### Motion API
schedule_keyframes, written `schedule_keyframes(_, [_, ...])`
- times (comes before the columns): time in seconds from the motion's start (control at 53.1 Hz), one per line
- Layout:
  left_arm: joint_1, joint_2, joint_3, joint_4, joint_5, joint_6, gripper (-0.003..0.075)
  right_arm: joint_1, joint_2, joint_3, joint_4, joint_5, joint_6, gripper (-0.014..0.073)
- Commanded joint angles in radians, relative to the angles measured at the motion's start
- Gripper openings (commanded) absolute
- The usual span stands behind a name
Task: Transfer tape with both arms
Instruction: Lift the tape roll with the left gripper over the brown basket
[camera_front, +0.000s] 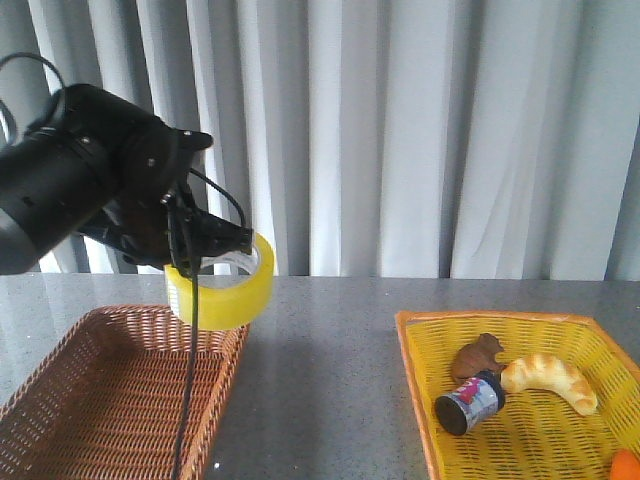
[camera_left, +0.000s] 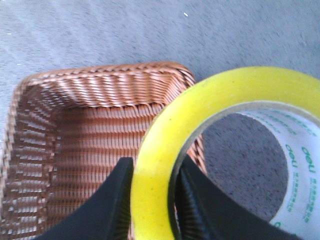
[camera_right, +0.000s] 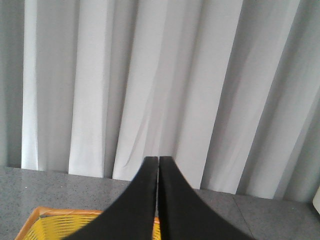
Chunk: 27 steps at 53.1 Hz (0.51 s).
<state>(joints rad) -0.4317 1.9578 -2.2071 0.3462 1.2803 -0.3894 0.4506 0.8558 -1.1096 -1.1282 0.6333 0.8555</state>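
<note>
One claw matters right now: your left claw (camera_left: 152, 200) is clamped on the tape (camera_front: 222, 283), one finger inside the ring, one outside, pinching the wall. Tape hangs in the air at centre-left of the front view, over the far right corner of the brown wicker basket (camera_front: 110, 390), part of it out past the rim above the table (camera_front: 320, 380).

If the drop is the brown basket, bring the roll further in over the weave before you let go; from here it would likely clip the rim or roll off. Lower it first, then release.

Right claw (camera_right: 158, 200) is closed with nothing in it, fingers touching, pointed at the curtain (camera_right: 160, 75). Right arm itself isn't in the front view.

Yellow basket (camera_front: 420, 400) at lower right is cut off by the frame; bottle (camera_front: 470, 400) label unreadable. Left arm (camera_front: 70, 180) hides the grip in the front view.
</note>
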Motion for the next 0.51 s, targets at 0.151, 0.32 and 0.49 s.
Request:
schedule_keyframes(0.151, [0.118,-0.081,-0.029,-0.067,-0.028,0.061,-0.0006,0.000,-0.007,-0.022,-0.051,-0.033,0.001,-0.0005])
schedule_keyframes(0.32, [0.192,-0.081,-0.025,-0.082,-0.029,0.065,-0.0006,0.000,-0.007,-0.022,-0.051,-0.032,0.001,-0.0005])
schedule_keyframes(0.49, [0.242,-0.075,0.074,-0.081,-0.035,0.099,-0.0006,0.000,-0.007,-0.022,-0.051,-0.032,0.001,-0.0005])
